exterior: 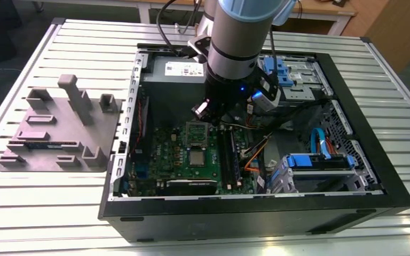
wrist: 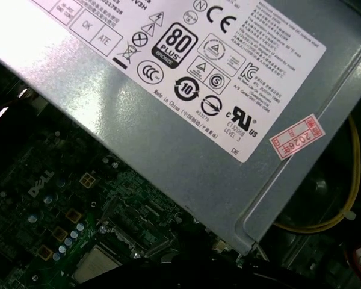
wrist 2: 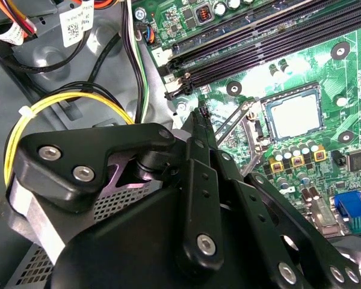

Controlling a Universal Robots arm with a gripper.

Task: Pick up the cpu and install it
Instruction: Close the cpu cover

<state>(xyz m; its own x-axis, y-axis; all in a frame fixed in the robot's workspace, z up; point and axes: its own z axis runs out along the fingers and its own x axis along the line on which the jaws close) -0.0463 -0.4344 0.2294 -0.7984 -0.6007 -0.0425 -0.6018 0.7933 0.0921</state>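
Observation:
The cpu (exterior: pixel 196 158) is a small silvery-grey square lying flat in the motherboard socket inside the open computer case (exterior: pixel 376 176). It also shows in both wrist views (wrist 2: pixel 295 114) (wrist: pixel 96 265). The socket's metal cover frame (exterior: pixel 196 134) stands tipped open behind it, and its thin lever (wrist 2: pixel 231 120) is raised. My gripper (exterior: pixel 215 118) hangs over the board just behind and to the exterior view's right of the socket. In the second wrist view my gripper (wrist 2: pixel 200 117) is shut, its tips meeting with nothing between them, close to the lever and apart from the cpu.
A grey moulded tray (exterior: pixel 55 133) lies on the slatted table at the exterior view's left of the case. The big grey power supply (wrist: pixel 168 108) fills the case's back. Black memory slots (wrist 2: pixel 259 42), yellow cables (wrist 2: pixel 66 105) and a blue drive bay (exterior: pixel 319 162) crowd the space around the socket.

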